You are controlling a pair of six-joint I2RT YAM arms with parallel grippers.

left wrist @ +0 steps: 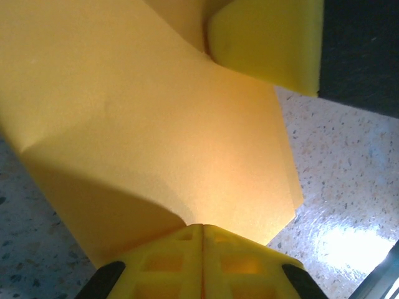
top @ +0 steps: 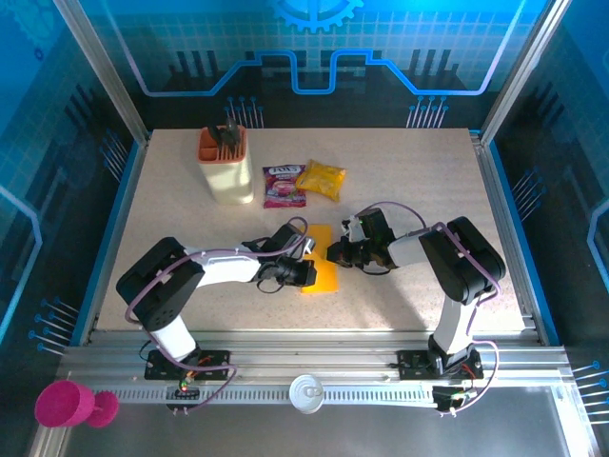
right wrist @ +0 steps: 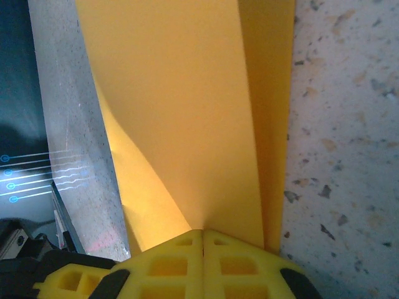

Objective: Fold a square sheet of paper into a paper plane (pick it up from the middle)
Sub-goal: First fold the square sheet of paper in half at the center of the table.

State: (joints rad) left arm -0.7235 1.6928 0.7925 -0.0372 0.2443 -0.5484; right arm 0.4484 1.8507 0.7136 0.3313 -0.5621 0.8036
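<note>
Left pincer and right pincer clench the folded paper sheet, long axis near-to-far; purple-red packet and yellow snack bag lie beyond.

Robot lab/test cell, not a home. Evidence: alu extrusion frame w/ slotted rail along near edge; blue tech-graphic wall panels incl. gear logo; speckled worktop boxed in; two arms bolted at front, cabling exposed.
</note>
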